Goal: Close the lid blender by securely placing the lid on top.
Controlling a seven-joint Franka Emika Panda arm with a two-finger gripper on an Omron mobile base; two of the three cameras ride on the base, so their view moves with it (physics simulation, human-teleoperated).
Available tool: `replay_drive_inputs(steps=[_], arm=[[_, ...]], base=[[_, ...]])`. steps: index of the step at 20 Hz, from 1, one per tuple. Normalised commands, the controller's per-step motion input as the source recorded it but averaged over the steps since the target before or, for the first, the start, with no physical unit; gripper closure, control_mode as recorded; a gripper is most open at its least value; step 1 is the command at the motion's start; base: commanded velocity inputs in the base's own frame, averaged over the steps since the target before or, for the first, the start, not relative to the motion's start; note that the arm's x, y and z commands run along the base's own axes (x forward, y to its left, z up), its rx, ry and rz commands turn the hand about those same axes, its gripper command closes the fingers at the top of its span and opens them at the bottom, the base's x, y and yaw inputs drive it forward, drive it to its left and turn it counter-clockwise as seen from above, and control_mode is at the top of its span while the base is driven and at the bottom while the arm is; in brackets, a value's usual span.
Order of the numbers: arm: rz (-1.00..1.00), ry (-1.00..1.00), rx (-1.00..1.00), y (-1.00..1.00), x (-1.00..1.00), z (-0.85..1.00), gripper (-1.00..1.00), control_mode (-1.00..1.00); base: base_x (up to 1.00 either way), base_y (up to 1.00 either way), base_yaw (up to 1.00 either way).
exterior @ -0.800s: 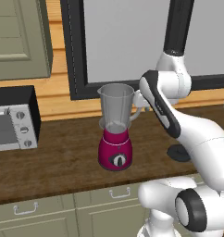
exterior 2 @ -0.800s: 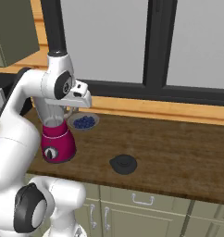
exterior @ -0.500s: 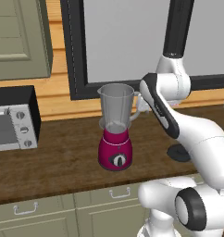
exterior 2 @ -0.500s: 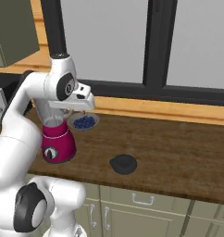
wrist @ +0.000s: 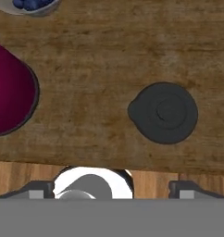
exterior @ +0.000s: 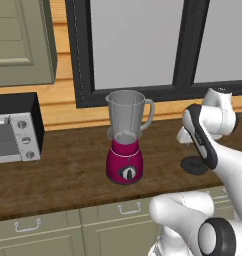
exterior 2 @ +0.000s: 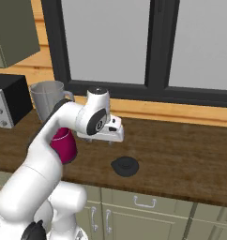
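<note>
One round matte black lid (wrist: 164, 112), grainy wooden counter (wrist: 109, 55), glossy magenta blender (exterior: 125, 137)

Blender (exterior: 125, 145): magenta base, black dial, clear grey jar, frame centre. Lid (wrist: 164, 112): matte black, right of centre. Counter (wrist: 100, 83): dark brown woodgrain. Toaster oven (exterior: 13, 127): black and silver, left edge. Cabinets (exterior: 53, 227): olive-grey, bottom.

One blender (exterior: 125, 142), one lid (exterior 2: 124, 166), one toaster oven (exterior: 13, 129), one bowl (wrist: 30, 5) of blueberries.

Two rear base views sharing counter (exterior: 68, 175), hand view straight down
</note>
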Motion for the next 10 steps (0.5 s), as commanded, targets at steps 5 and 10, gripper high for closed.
replay_drive_inputs(steps=[5, 10], arm=[[-0.01, 0.08, 0.01, -0.95, 0.23, -0.86, -1.00, -1.00], [0.00, 0.02, 0.01, -0.19, 0.62, -0.35, -1.00, -1.00]], base=[[0.00, 0.00, 0.00], [0.00, 0.00, 0.00]])
